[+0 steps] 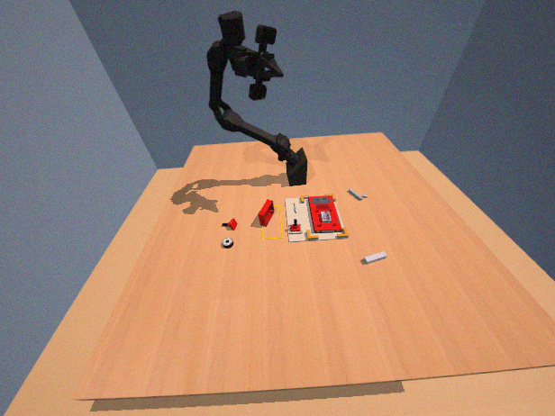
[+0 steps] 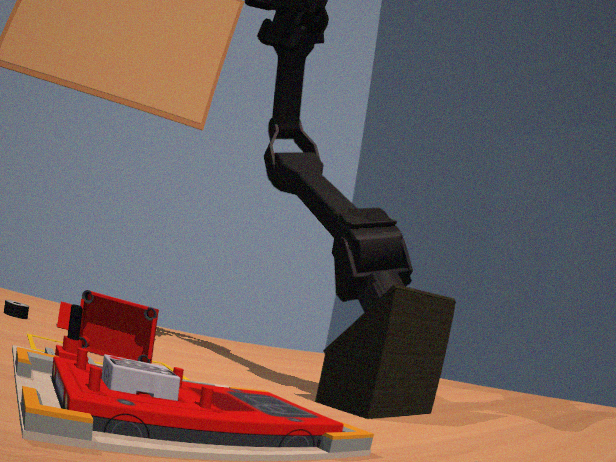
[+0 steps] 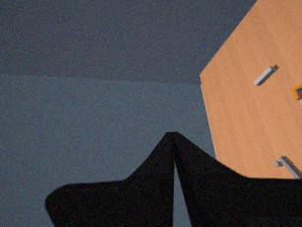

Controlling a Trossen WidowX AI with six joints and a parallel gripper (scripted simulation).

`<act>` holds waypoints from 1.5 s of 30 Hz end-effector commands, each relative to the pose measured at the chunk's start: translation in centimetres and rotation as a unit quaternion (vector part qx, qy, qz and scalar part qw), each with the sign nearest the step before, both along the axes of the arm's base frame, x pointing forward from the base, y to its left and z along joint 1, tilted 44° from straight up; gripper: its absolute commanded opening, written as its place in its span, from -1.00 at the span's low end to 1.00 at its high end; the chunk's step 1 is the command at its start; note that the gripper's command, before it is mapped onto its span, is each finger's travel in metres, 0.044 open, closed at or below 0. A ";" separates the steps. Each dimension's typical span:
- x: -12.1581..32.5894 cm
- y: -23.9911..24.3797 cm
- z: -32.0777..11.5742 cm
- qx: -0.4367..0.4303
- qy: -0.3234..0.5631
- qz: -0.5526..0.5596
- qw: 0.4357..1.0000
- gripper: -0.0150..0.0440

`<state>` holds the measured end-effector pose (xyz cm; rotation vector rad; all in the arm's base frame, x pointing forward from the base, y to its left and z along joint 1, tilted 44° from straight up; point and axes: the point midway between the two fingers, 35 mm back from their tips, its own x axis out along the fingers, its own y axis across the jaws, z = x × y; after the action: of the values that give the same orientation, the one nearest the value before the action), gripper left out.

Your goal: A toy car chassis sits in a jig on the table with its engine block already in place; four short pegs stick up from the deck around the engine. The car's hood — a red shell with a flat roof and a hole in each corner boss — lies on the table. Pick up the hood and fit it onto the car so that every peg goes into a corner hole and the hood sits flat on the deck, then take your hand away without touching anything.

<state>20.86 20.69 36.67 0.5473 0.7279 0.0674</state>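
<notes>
While the arm [image 1: 252,131] [image 2: 320,195] is rising from its base [image 1: 297,177] [image 2: 415,360] toward the far edge of the table [image 1: 270,315] [image 2: 500,405] [image 3: 242,99], the gripper [image 1: 282,74] [image 3: 172,137] is hanging high, its fingertips meeting and holding nothing. The red hood [image 1: 266,212] [image 2: 118,325] is standing on its side on the table, well apart from the gripper, its hollow underside facing the chassis [image 1: 331,225] [image 2: 185,416]. It is resting by a yellow outline [image 1: 282,225] [image 2: 37,336], between the jig [image 1: 303,213] [image 2: 55,422] and the left edge. The chassis is lying inside the jig, its engine block [image 1: 325,217] [image 2: 141,380] sitting among upright pegs [image 2: 94,379], so the hood is not covering them. Nearer the left edge, a small red-and-black part [image 1: 232,224] [image 2: 64,316] and a wheel [image 1: 223,243] [image 2: 16,309] are lying. On the jig's right-edge side, a grey piece [image 1: 355,194] [image 3: 291,169] is lying toward the far right corner and a white block [image 1: 376,257] [image 3: 264,76] toward the near right corner, both well apart from the corners themselves.
</notes>
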 end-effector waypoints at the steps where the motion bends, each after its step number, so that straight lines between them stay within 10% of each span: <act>1: 3.9 -3.5 -3.1 -0.090 0.009 -0.057 0.994 -0.49; 14: 9.8 -19.6 -12.4 -0.323 0.146 -0.200 0.913 -0.49; 26: 4.3 -34.8 -20.1 -0.422 0.374 -0.249 0.788 -0.49; 45: 3.5 -38.4 -23.4 -0.423 0.388 -0.249 0.780 -0.49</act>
<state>24.78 -16.72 14.50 -0.1617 1.2632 -1.0096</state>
